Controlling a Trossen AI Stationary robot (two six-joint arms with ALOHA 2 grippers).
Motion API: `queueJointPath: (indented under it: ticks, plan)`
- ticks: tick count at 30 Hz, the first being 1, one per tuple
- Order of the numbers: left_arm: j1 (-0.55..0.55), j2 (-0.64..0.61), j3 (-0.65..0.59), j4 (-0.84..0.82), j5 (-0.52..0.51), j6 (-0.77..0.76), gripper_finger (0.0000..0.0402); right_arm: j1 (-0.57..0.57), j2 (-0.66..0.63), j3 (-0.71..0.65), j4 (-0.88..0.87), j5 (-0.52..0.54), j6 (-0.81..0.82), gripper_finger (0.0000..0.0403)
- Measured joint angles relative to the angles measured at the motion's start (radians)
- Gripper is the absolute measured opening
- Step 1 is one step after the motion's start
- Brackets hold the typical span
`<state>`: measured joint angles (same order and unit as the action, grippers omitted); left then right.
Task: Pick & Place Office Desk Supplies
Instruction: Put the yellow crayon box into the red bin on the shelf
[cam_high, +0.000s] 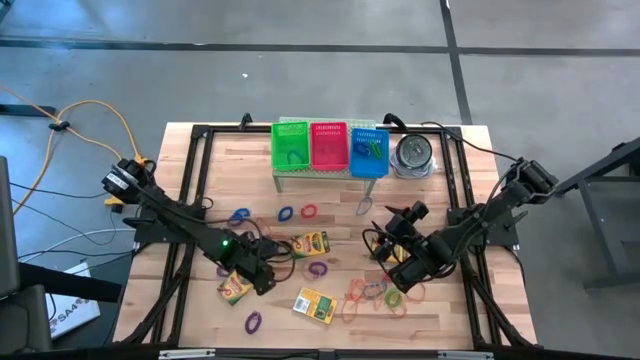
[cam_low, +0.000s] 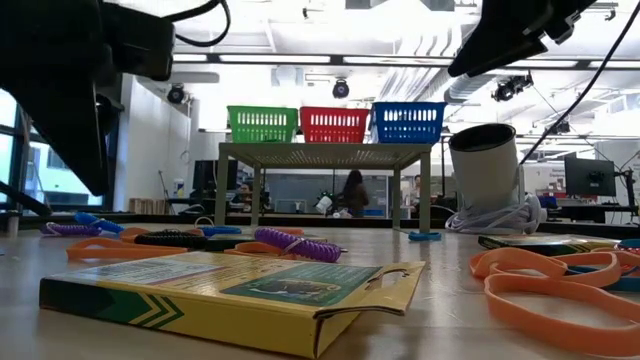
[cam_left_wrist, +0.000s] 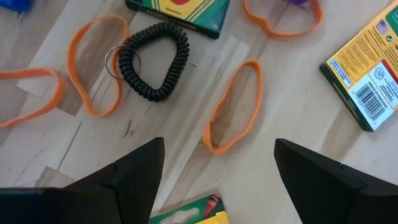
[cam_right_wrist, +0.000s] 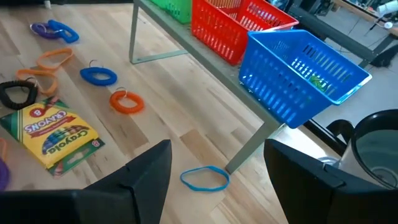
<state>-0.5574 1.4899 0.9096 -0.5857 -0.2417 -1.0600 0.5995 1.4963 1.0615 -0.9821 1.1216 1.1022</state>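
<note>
Butcher-block wood table (cam_high: 200, 160), strewn with supplies — crayon boxes and coloured loops scattered across its near half. At the back, a small grey-green shelf (cam_high: 300, 174) carries a green basket (cam_high: 291, 145), a red basket (cam_high: 328, 146) and a blue basket (cam_high: 368, 150) side by side; a round silvery tin (cam_high: 413, 155) stands just beside the blue one.

Low over the front left of the table, the left gripper (cam_high: 262, 279) has its fingers (cam_left_wrist: 134, 171) spread wide with nothing between them. Under it lie an orange rubber band (cam_left_wrist: 232, 107) and a black coiled loop (cam_left_wrist: 155, 60), and one crayon box (cam_high: 236, 288) sits right beside it. Another crayon box (cam_high: 310, 243) lies near the middle of the table, a third (cam_high: 314, 305) towards the front edge.

To the right of centre, the right gripper (cam_high: 390, 248) also stands open and empty, raised above the wood and facing the shelf. A blue rubber band (cam_right_wrist: 205, 178) lies by the shelf's leg, with a blue coil (cam_right_wrist: 98, 76) and an orange coil (cam_right_wrist: 127, 102) further out on the boards. Orange and red bands (cam_high: 365, 293) pile up near the right arm — purple loops (cam_high: 317, 268) lie between the two arms.
</note>
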Motion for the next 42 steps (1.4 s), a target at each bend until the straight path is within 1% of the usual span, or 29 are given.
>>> queueJointPath:
  ticks: [5, 8, 14, 16, 18, 23, 24, 26, 29, 31, 33, 37, 42]
  plan:
    - [-0.001, 0.000, 0.000, 0.000, 0.000, -0.010, 0.0307, 0.000, 0.000, 0.000, 0.000, -0.005, -0.001, 0.0245]
    - [-0.001, 0.000, 0.000, 0.000, -0.028, -0.011, 0.0311, 0.000, 0.000, 0.000, 0.005, -0.017, -0.001, 0.0245]
    - [-0.001, 0.000, 0.000, 0.000, -0.036, -0.013, 0.0328, 0.000, 0.000, 0.000, 0.017, -0.030, -0.001, 0.0245]
    - [-0.001, 0.000, 0.000, 0.000, -0.057, -0.012, 0.0336, 0.000, 0.000, 0.000, 0.022, -0.035, -0.001, 0.0245]
    - [-0.001, 0.000, 0.000, 0.002, -0.091, 0.025, 0.0342, 0.000, 0.000, 0.000, 0.022, -0.052, -0.001, 0.0245]
    - [-0.012, 0.001, 0.000, 0.010, -0.072, 0.048, 0.0344, 0.000, 0.000, 0.000, 0.022, -0.058, -0.001, 0.0245]
    - [-0.011, 0.001, 0.000, 0.010, -0.065, 0.047, 0.0344, 0.000, 0.000, 0.000, 0.022, -0.058, -0.001, 0.0245]
    - [-0.009, 0.001, 0.000, 0.010, -0.015, 0.023, 0.0344, 0.000, 0.000, 0.000, 0.022, -0.057, -0.001, 0.0245]
    - [0.012, -0.001, 0.000, 0.005, 0.125, -0.089, 0.0344, 0.000, 0.000, 0.000, 0.022, -0.054, -0.001, 0.0245]
    - [0.023, -0.002, 0.000, -0.009, 0.196, -0.142, 0.0344, 0.000, 0.000, 0.000, 0.022, -0.053, -0.001, 0.0245]
    - [0.025, -0.002, 0.000, -0.033, 0.221, -0.199, 0.0344, 0.000, 0.000, 0.000, 0.022, -0.052, -0.001, 0.0245]
    - [0.012, -0.002, 0.000, -0.076, 0.237, -0.292, 0.0344, 0.000, 0.000, 0.000, 0.023, -0.050, -0.001, 0.0245]
    - [-0.013, -0.002, 0.000, -0.191, 0.264, -0.412, 0.0344, 0.000, 0.000, 0.000, 0.023, -0.047, -0.001, 0.0245]
